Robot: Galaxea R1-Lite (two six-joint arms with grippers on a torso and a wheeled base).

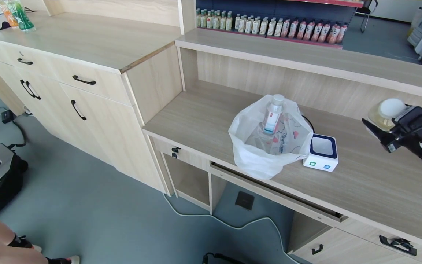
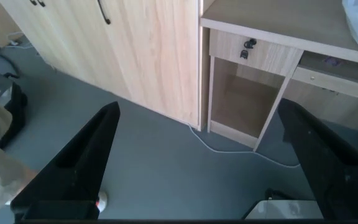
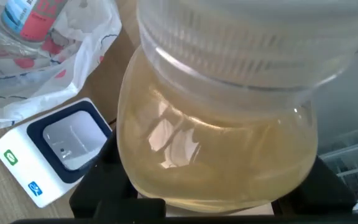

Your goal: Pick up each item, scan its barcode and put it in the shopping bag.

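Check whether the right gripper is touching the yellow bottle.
Touching. Right wrist view: the yellow bottle sits clamped between the right gripper and its dark fingers on either side.

Bright, even light throughout, only faint soft shadows cast on the counter, the recess under it left dimmer, white glare patches reflected on the held bottle, straight cabinet edges bowed toward the head view's borders.
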